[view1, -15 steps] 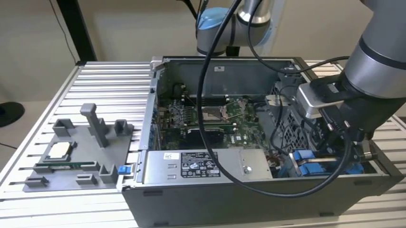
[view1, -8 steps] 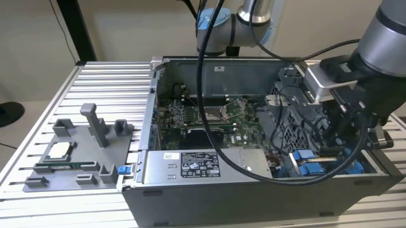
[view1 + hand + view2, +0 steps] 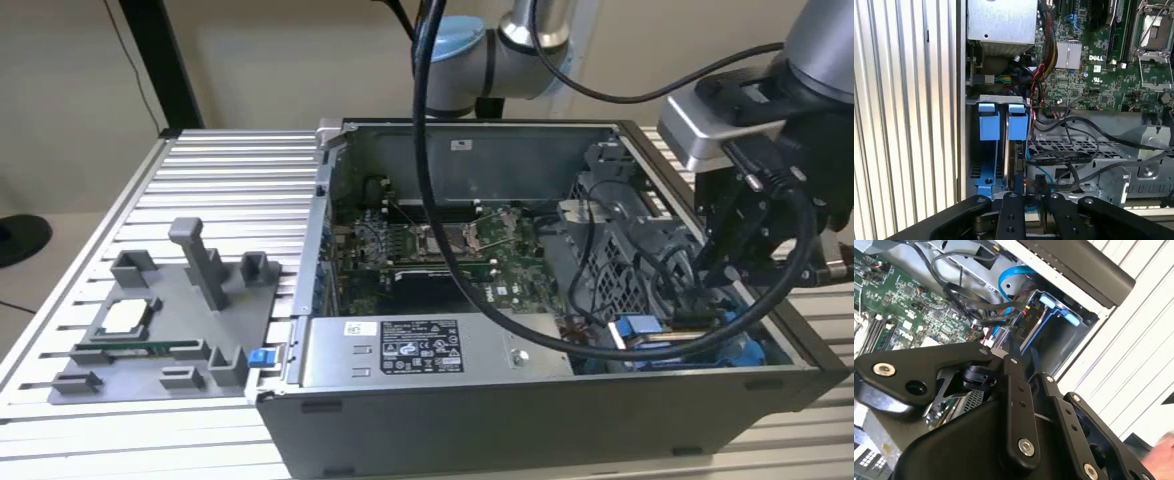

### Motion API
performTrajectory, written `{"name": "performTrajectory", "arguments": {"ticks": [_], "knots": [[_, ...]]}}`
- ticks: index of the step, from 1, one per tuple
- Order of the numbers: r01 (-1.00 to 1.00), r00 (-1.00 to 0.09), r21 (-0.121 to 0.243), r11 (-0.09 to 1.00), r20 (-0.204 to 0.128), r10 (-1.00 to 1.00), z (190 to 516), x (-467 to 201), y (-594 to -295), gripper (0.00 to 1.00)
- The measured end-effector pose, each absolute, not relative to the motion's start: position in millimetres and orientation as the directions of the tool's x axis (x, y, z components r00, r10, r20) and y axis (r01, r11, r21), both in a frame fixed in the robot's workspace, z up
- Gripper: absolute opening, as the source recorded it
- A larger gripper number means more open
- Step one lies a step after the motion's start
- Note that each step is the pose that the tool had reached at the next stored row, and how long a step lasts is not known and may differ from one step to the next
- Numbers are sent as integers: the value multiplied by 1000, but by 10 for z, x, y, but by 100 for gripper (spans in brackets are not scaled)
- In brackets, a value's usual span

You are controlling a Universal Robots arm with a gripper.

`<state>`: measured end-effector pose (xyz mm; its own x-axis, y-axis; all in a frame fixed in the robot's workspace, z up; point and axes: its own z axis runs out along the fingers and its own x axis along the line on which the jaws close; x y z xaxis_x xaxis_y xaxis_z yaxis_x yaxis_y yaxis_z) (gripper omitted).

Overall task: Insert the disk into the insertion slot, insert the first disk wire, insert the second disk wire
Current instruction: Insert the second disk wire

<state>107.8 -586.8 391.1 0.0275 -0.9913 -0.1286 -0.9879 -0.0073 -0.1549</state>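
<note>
— Down at the case's 5 o'clock corner: gripper [image 3: 1021,192] over the insertion slot [image 3: 985,150]; disk [image 3: 1015,160] seated on edge?

— Seems so. Fingers look open, holding nothing. Risk: loose black cables [image 3: 1064,145] snagging.

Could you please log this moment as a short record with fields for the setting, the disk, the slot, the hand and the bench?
setting: open computer case on a slatted metal bench
disk: standing on edge in the insertion slot, blue carrier tabs showing
hand: hand above the disk's edge, among black cables
hand state: open
nearby: silver power-supply box, green motherboard
bench: grey parts fixture at the exterior view's left
</note>
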Motion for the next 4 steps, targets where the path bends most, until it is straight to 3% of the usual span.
{"name": "performTrajectory", "arguments": {"ticks": [4], "knots": [[-988, 27, -155, -7, -129, -991, 3912, 1078, -5868, 100]]}}
